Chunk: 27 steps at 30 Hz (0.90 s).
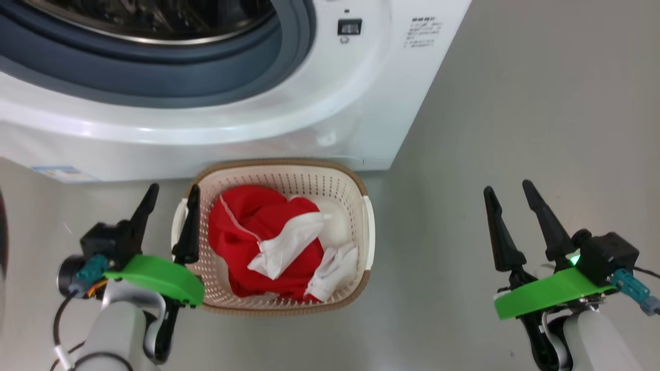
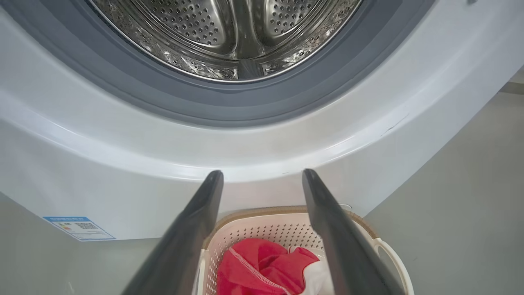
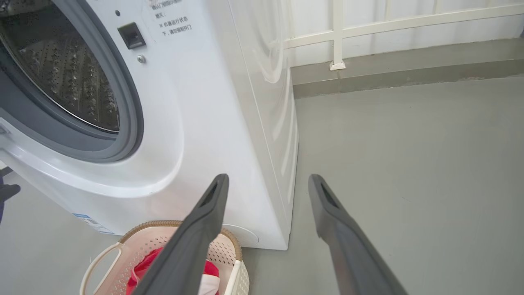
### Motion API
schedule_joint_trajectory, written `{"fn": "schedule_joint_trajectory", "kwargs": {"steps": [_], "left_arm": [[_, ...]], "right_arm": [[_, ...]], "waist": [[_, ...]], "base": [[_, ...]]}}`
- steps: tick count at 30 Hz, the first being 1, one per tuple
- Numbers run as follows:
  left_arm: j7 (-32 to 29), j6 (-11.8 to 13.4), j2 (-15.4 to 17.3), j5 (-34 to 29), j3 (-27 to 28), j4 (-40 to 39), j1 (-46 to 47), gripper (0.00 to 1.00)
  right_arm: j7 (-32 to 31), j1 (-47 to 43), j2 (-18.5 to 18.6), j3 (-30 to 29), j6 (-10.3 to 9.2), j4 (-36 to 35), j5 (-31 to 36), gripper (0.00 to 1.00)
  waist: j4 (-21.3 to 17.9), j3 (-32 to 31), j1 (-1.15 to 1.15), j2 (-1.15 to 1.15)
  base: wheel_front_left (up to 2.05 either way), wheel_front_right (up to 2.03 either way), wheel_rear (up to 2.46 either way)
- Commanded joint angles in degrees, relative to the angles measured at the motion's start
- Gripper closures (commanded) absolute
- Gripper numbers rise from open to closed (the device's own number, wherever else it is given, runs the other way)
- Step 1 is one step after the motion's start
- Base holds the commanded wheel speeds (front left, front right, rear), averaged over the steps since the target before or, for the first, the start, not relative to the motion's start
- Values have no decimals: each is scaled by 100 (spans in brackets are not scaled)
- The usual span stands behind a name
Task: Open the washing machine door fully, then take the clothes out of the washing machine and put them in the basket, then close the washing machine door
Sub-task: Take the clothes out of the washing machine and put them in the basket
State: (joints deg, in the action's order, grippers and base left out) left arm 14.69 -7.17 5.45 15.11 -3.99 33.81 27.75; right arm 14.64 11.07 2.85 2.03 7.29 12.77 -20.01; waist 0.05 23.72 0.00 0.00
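Left gripper [image 1: 174, 187] sits at the lower left of the head view, its 2 dark fingers spread wide with nothing between them. The inner finger overlaps the left rim of the basket [image 1: 278, 164]; whether it touches cannot be told. In the left wrist view the left gripper [image 2: 262, 172] points at the machine's lower front, above the basket.

Right gripper [image 1: 507, 185], at the lower right, is likewise spread wide and holds nothing. It hangs over bare grey floor [image 1: 515, 103], well apart from the basket.

Washing machine [image 1: 258, 129] fills the upper left of the head view. Its round mouth stands uncovered, showing the grey gasket [image 2: 245, 110] and the perforated steel drum [image 2: 229, 32]. A white railing [image 3: 335, 37] runs along the wall at the upper right of the right wrist view.

Basket stands on the floor at lower centre, just in front of the machine's base.

Clothes [image 1: 258, 226] lie inside the basket: 1 bunched red mass with white panels across its right half.

Blue label [image 2: 77, 228] is at the machine's lower left corner. A small black latch socket [image 1: 349, 26] sits right of the mouth.
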Motion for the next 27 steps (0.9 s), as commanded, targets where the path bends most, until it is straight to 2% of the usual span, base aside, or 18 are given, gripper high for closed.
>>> {"fn": "schedule_joint_trajectory", "kwargs": {"steps": [1, 17, 27], "left_arm": [[31, -32, 127, -52, 238, -217, -184, 0], [31, -32, 68, -382, 746, -1554, -1438, 0], [31, -32, 5, -453, 992, -2142, -2168, 0]], "right_arm": [[36, -131, 3, 108, 20, -96, 79, 0], [36, -683, 3, 86, 20, 22, 105, 0], [36, -1141, 3, -57, 20, -21, 120, 0]], "waist": [[37, -336, 0, 0], [-3, -1275, 0, 0], [2, -1637, 0, 0]], "base": [[0, 0, 0], [0, 0, 0], [0, 0, 0]]}}
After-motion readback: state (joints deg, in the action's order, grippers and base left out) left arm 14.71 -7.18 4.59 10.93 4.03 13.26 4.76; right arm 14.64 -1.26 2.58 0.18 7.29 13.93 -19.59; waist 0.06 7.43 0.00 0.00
